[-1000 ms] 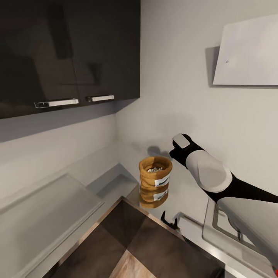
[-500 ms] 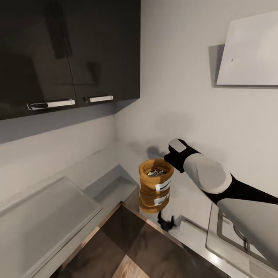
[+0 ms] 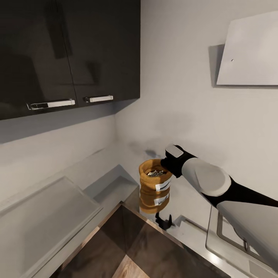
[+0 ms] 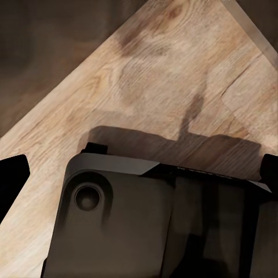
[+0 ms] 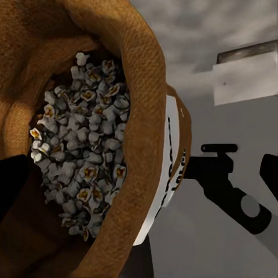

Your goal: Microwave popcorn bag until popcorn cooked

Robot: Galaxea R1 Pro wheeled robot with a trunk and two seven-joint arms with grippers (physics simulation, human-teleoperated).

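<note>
The popcorn bag (image 3: 155,180), tan-brown with a rolled rim and a white label, stands upright in the corner of the grey countertop (image 3: 116,181), mirrored in its shiny surface. My right arm reaches in from the right, its black wrist (image 3: 175,158) against the bag's rim. In the right wrist view the bag (image 5: 142,116) is very close and pale kernels (image 5: 87,145) show inside. The right gripper (image 5: 139,179) is open, a dark finger at each picture edge and the bag between them. The left gripper (image 4: 139,174) hangs open over wooden floor. The microwave is out of view.
Dark wall cabinets (image 3: 69,50) hang above the counter's left run, and a white hood (image 3: 249,54) is on the right wall. A steel hob (image 3: 235,239) lies by my right forearm. A small black shape (image 3: 164,222) sits near the counter's front edge.
My right wrist has moved left, from beside the bag to against its rim. The head view shifted slightly a second ago. The bag has stayed put.
</note>
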